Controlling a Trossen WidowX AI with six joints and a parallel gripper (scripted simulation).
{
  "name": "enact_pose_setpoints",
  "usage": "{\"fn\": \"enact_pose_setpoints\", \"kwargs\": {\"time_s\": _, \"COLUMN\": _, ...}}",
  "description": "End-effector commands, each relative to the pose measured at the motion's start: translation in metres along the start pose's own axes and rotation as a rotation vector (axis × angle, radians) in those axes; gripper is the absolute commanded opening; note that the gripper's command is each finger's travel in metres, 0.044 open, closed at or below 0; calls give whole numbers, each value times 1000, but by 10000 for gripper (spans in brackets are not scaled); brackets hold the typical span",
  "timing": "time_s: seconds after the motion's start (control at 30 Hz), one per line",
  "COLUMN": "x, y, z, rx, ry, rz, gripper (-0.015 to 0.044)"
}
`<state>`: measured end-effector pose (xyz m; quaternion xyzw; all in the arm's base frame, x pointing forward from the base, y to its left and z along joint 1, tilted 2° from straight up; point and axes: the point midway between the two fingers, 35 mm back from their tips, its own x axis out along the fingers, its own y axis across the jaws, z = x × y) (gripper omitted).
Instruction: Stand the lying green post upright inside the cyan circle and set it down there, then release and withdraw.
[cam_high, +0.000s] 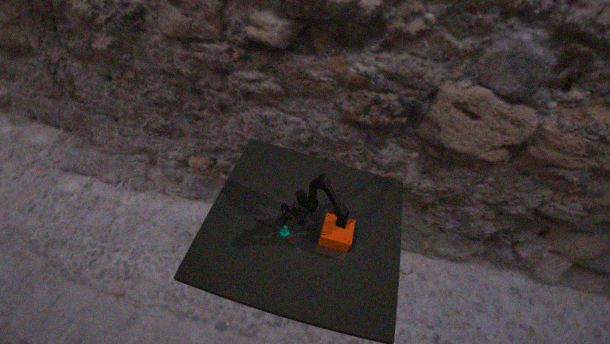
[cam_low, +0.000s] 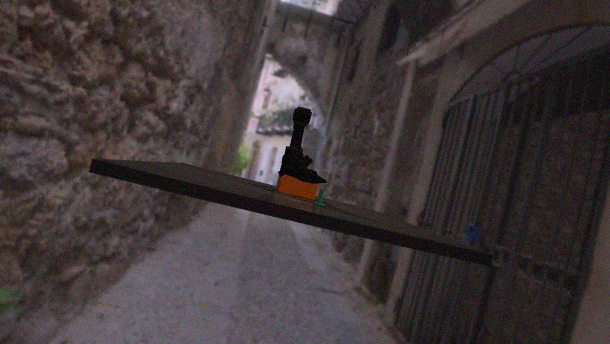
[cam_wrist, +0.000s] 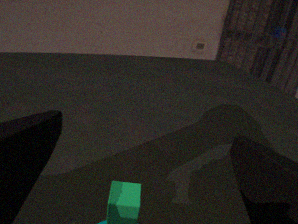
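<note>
The green post (cam_high: 285, 228) (cam_low: 321, 194) (cam_wrist: 124, 202) stands upright on the cyan circle (cam_high: 281, 233) (cam_low: 318, 204). In the wrist view only the post's upper part shows at the bottom edge, with a sliver of cyan beside it; its foot is cut off there. In the top and exterior views the post's foot looks within the circle, though it is small. My gripper (cam_high: 283, 213) (cam_wrist: 149, 132) is wide open and empty. It is clear of the post, above the table and back towards the arm's side; the post is low between the finger lines in the wrist view.
The dark table top (cam_high: 300, 287) (cam_low: 200, 187) carries the orange base block (cam_high: 336, 236) (cam_low: 297, 187) of my arm, to the right of the circle in the top view. The arm's shadow falls across the table around the post.
</note>
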<state>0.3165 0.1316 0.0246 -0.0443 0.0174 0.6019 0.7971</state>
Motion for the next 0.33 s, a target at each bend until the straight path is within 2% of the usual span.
{"fn": "enact_pose_setpoints", "kwargs": {"time_s": 0.0, "x": -3, "y": 2, "z": 18, "rx": 1, "ry": -1, "rz": 1, "gripper": 400}}
{"fn": "enact_pose_setpoints", "kwargs": {"time_s": 0.3, "x": -5, "y": 4, "z": 41, "rx": 3, "ry": 2, "rz": -1, "gripper": 400}}
